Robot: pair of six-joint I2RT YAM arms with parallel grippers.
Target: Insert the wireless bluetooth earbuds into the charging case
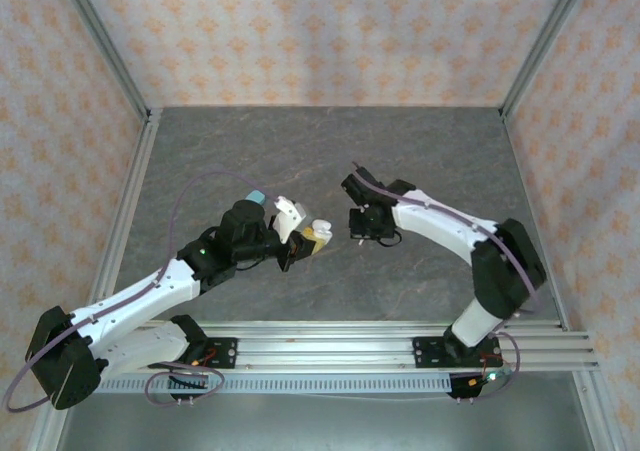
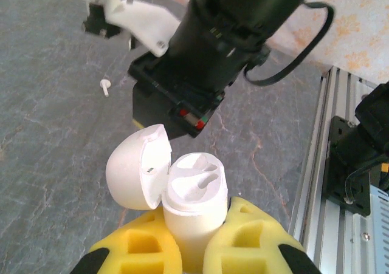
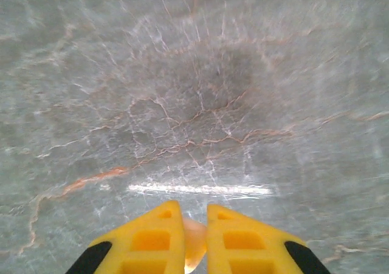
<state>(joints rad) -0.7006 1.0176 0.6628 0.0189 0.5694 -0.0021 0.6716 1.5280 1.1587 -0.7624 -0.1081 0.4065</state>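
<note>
- Desk (image 1: 300, 151): grey marbled top, with both arms reaching over it.
- Left pincer (image 2: 196, 225): yellow pads clamped on the white charging case (image 2: 194, 192). The case sits upright between them, lid swung open to the pincer's left, moulded wells exposed.
- Right pincer (image 3: 194, 212): pads nearly together just above the desk, nipping a small pale piece (image 3: 193, 253). Too blurred to tell what kind.
- White earbud (image 2: 105, 87): lies on the desk beyond the left pincer and to its left, well apart from the case.
</note>
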